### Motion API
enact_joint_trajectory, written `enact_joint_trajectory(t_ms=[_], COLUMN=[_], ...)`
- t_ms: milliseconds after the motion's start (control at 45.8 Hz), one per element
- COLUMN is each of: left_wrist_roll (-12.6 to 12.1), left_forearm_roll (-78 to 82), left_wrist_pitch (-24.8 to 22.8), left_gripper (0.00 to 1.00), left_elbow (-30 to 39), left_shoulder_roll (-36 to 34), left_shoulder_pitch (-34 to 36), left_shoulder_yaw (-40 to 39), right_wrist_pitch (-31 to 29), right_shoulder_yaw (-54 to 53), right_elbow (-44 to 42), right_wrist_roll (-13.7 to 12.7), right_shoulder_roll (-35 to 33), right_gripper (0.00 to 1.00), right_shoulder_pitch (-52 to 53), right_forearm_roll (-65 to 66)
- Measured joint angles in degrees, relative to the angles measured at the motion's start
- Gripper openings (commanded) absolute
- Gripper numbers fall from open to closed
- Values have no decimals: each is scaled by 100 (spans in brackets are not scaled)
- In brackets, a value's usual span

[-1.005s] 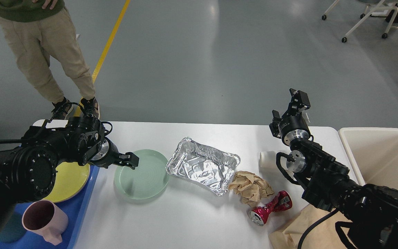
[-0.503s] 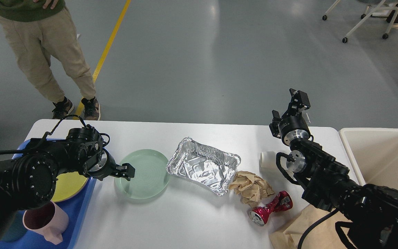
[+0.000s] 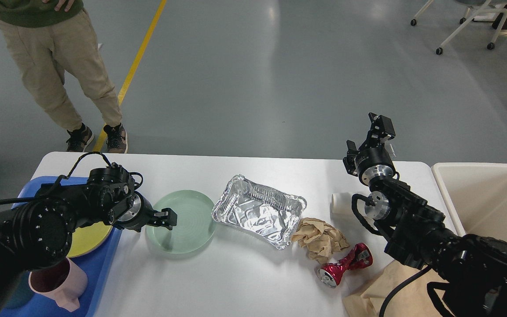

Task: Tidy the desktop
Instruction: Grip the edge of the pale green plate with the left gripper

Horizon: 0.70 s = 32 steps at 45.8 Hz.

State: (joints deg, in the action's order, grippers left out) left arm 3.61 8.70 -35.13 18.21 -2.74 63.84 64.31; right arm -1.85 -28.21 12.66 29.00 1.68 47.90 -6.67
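Note:
The white desktop [image 3: 244, 277] carries a pale green plate [image 3: 187, 224], a crumpled foil tray [image 3: 258, 210], a wad of brown paper [image 3: 321, 240], a crushed red can [image 3: 343, 264] and a white paper cup [image 3: 340, 203] lying on its side. My left gripper [image 3: 168, 218] is low over the left part of the green plate, near its rim; its fingers are dark and I cannot tell them apart. My right gripper [image 3: 380, 127] is raised above the far right edge of the desktop with nothing in it; its finger spacing is unclear.
A blue tray [image 3: 104, 264] at the left holds a yellow plate [image 3: 87, 235] and a pink mug [image 3: 60, 279]. A cream bin [image 3: 491, 198] stands off the right end. A brown paper bag [image 3: 385, 290] lies at the front right. A person [image 3: 55, 66] stands beyond the far left corner.
My left gripper has dropped from above the green plate's far left rim toward me and down onto its left part. The right arm and the objects have not moved.

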Motion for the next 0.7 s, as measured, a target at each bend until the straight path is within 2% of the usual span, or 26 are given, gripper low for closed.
enact_joint_trajectory(t_ms=[175, 240, 328, 481, 699], left_wrist_roll=[-459, -560, -606, -614, -615], left_forearm_roll=[0, 0, 0, 0, -1], left_wrist_pitch=[-33, -40, -65, -384, -975], left_gripper=[58, 54, 47, 21, 6], left_elbow=[7, 13, 25, 32, 27], left_shoulder_roll=[0, 0, 0, 1, -17], left_shoulder_pitch=[-32, -61, -77, -81, -75], left_shoulder_yaw=[-200, -256, -285, -301, -299], right_wrist_pitch=[0, 0, 0, 0, 0], right_shoulder_yaw=[0, 0, 0, 0, 0], right_elbow=[-1, -1, -1, -1, -1], right_wrist_roll=[0, 0, 0, 0, 0], right_shoulder_roll=[0, 0, 0, 1, 0], right_gripper=[100, 100, 100, 100, 100], right_shoulder_pitch=[0, 0, 0, 0, 0], right_forearm_roll=[0, 0, 0, 0, 0])
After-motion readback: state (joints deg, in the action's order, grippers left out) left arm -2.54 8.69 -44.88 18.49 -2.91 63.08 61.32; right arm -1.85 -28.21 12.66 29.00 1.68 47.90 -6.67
